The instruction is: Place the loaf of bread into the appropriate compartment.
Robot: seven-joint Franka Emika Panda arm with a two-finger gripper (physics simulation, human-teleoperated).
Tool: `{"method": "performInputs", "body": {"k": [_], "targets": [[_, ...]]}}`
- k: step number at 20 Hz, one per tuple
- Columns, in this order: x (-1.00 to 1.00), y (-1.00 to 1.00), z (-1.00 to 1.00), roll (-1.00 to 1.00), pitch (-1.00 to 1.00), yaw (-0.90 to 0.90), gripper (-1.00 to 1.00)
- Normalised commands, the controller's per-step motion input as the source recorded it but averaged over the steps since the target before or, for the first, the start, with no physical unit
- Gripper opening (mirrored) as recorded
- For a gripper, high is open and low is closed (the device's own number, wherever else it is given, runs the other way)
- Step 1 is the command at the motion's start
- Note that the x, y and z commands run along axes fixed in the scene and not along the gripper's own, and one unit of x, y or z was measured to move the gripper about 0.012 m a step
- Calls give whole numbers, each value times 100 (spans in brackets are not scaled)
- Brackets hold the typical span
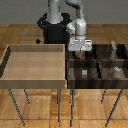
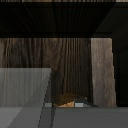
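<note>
Bread (image 2: 66, 100) shows as a small brown lump between the grey fingers (image 2: 25, 95) in the wrist view, so the gripper (image 1: 78, 50) appears closed on it. The gripper hangs over a rear compartment of the dark divided tray (image 1: 95, 76). The pale tray (image 1: 35, 62) sits on the exterior view's left. Carrying looks done; lowering and release remain.

— Where is the arm?

— Upper middle of the exterior view: its dark base stands at the top centre, and the white links arch over toward the exterior view's right.

— And the hand (image 1: 80, 50)?

— Pointing straight down, just right of centre, wrist upright above it.

— Fingers spread or closed?

— Closed on the bread. They are too small and blurred there, but the wrist view shows the bread between the grey fingers.
</note>
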Motion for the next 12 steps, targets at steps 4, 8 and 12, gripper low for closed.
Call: {"method": "performInputs", "body": {"k": [4,8,12], "targets": [[0,0,0,0,0,0,-100],[0,0,25,0,0,0,-100],[0,0,100,0,0,0,-100]]}}
